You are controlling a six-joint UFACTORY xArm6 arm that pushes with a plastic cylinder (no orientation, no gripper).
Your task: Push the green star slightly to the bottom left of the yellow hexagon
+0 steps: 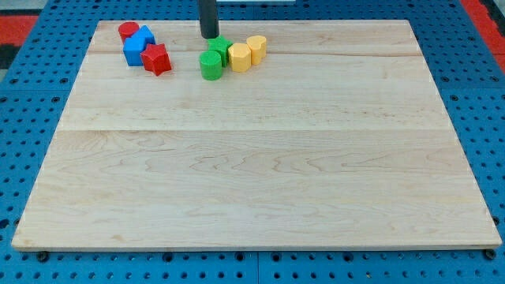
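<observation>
The green star (221, 49) lies near the view's top centre of the wooden board (252, 158), touching the left side of the yellow hexagon (239, 57). A green cylinder (211, 65) sits just below-left of the star, touching it. A yellow heart-like block (256, 47) is at the hexagon's upper right. My tip (209, 35) is just above-left of the green star, close to its edge; contact cannot be told.
At the view's top left is a cluster: a red cylinder (129, 31), two blue blocks (138, 46), and a red star (157, 58). The board rests on a blue perforated surface (31, 118).
</observation>
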